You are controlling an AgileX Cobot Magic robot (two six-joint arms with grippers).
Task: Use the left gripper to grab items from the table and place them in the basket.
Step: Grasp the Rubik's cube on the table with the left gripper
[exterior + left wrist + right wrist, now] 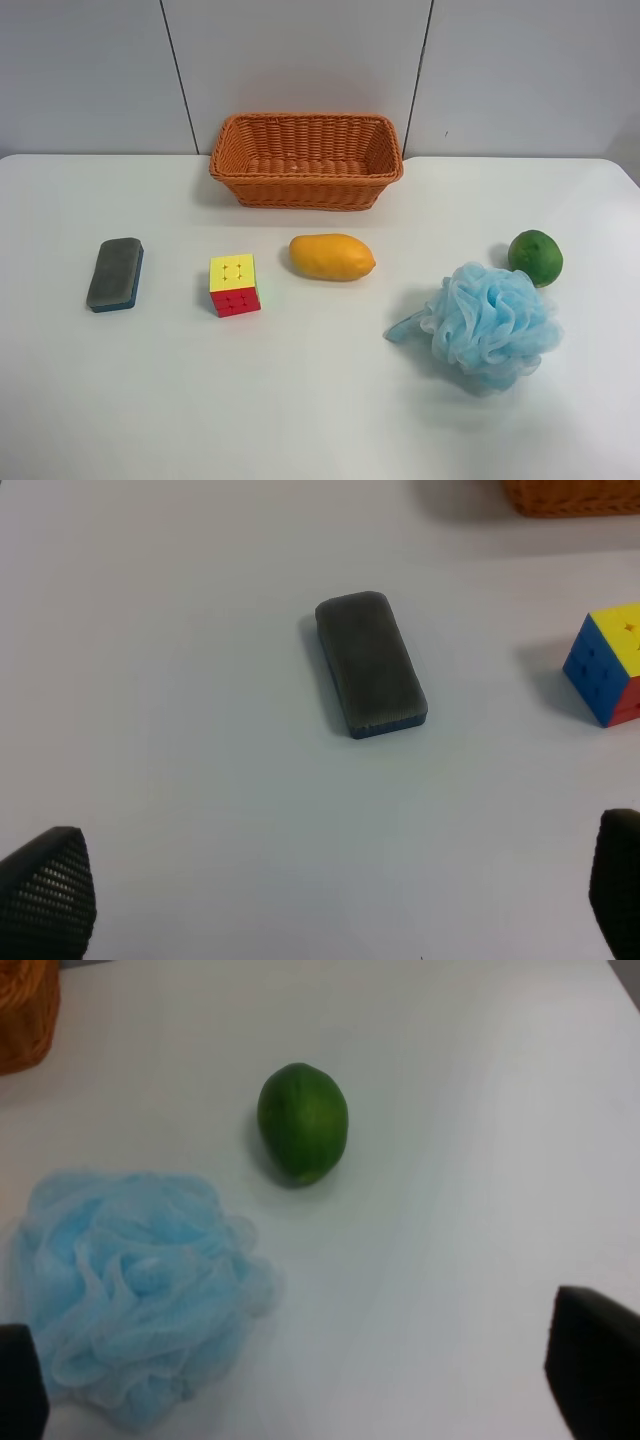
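The orange-brown wicker basket (305,160) stands at the back of the white table (300,400), with nothing visible in it. In a row in front lie the grey-and-blue eraser (115,273), the puzzle cube (234,284), the mango (331,257), the blue pouf (490,323) and the green fruit (535,257). No arm shows in the exterior high view. My left gripper (330,900) is open and empty above the table, short of the eraser (370,662), with the cube (612,663) to one side. My right gripper (305,1375) is open and empty near the pouf (135,1290) and green fruit (303,1122).
A grey panelled wall (300,60) rises behind the table. A corner of the basket shows in the right wrist view (25,1010), and its edge in the left wrist view (575,495). Bare tabletop lies in front of the row of items.
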